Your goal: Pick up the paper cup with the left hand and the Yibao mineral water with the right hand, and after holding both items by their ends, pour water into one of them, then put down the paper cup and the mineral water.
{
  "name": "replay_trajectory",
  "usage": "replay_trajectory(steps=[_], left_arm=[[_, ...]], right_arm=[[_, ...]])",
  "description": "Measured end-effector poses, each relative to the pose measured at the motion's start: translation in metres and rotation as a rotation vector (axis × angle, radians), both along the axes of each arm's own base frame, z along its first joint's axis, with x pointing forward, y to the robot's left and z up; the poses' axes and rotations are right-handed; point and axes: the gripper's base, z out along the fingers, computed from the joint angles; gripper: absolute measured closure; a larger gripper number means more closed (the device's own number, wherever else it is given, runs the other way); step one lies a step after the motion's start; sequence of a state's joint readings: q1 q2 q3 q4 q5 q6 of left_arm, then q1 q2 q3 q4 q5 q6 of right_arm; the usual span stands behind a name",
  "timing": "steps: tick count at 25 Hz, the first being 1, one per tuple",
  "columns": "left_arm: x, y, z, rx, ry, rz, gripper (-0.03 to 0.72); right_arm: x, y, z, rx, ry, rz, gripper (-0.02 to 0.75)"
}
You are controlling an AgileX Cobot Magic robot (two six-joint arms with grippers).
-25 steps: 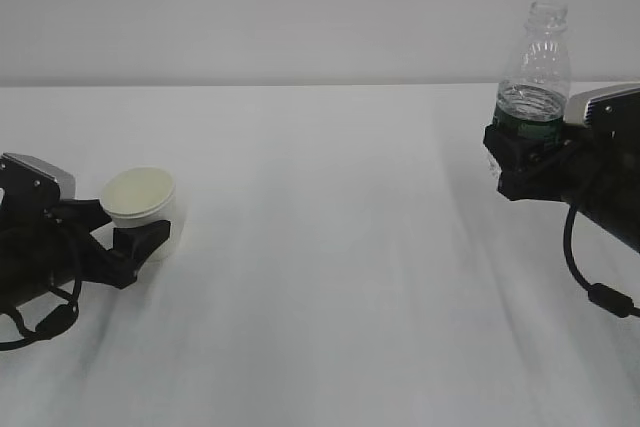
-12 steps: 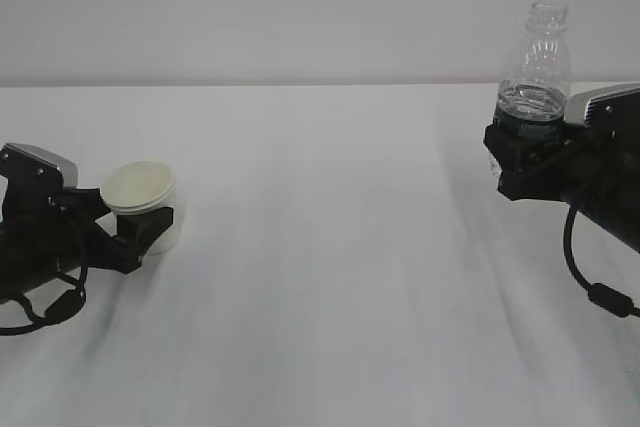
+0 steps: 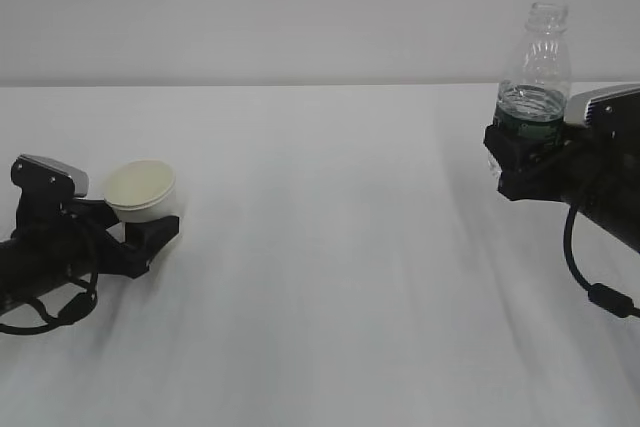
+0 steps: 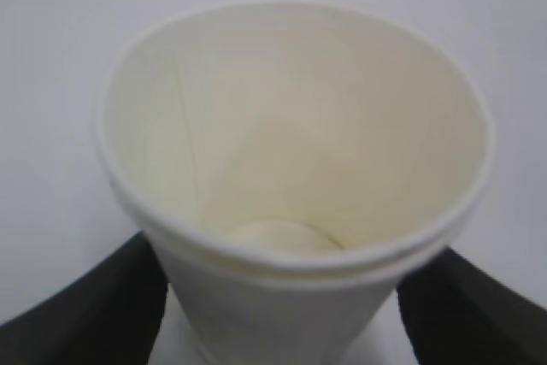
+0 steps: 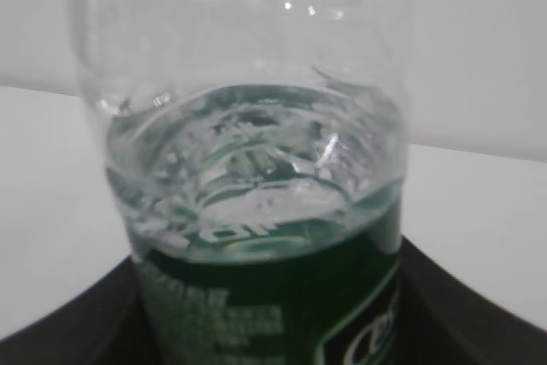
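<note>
The white paper cup (image 3: pixel 140 190) sits between the fingers of my left gripper (image 3: pixel 142 221) at the far left, on the table, its cream inside visible to the camera. In the left wrist view the cup (image 4: pixel 291 151) fills the frame, with black fingers (image 4: pixel 81 309) open on both sides of its lower wall. My right gripper (image 3: pixel 522 159) holds the Yibao mineral water (image 3: pixel 535 67) upright above the table at the far right, gripping the green label band. In the right wrist view the bottle (image 5: pixel 256 168) holds water above the label, and it has no cap.
The white table (image 3: pixel 330 247) stretches between the two arms, against a plain pale wall. A black cable (image 3: pixel 590 287) loops under the right arm, and another hangs below the left arm (image 3: pixel 40 312).
The left arm has levelled and shifted slightly right, and the cup in it has moved slightly back so less of its outer wall shows. The right arm and bottle have not moved.
</note>
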State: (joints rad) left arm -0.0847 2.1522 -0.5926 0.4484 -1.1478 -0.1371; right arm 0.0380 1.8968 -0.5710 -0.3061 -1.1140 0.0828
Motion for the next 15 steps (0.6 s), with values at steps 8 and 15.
replay_trajectory(steps=[8,15], left_arm=[[0.014,-0.002,0.005,-0.026,-0.036,0.003,0.095],[0.014,-0.002,0.003,-0.027,-0.029,0.001,0.095]], right_arm=[[0.0,0.0,0.0,0.0,0.0,0.0,0.273],[0.0,0.0,0.0,0.002,0.0,-0.005,0.273]])
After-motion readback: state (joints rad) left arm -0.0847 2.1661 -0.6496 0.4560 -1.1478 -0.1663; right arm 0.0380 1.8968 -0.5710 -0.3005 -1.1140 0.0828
